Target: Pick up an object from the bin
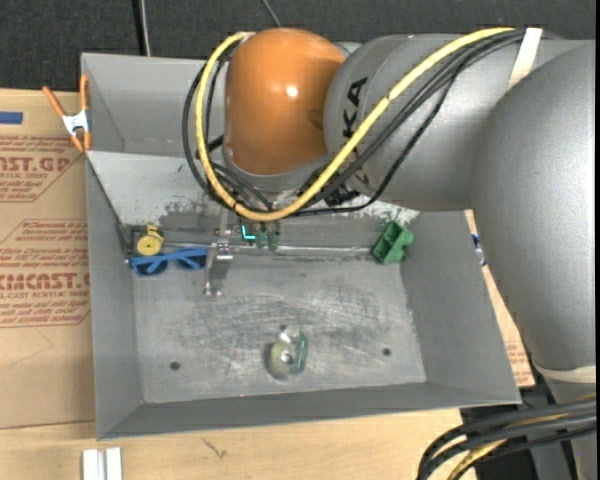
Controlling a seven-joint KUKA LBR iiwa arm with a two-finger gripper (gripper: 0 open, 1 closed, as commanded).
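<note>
My gripper (216,273) hangs under the orange wrist cover, low over the bin's left half near the back wall. Just to its left lies a pair of blue sunglasses (168,260), whose right end reaches up to the gripper. A small yellow round piece (148,241) rests at the glasses' upper left. Whether the gripper touches the sunglasses cannot be made out.
A green plastic block (392,242) lies against the back wall at the right. A small clear, greenish round thing (285,354) sits on the floor near the front middle. The arm and its cables cover the bin's back right.
</note>
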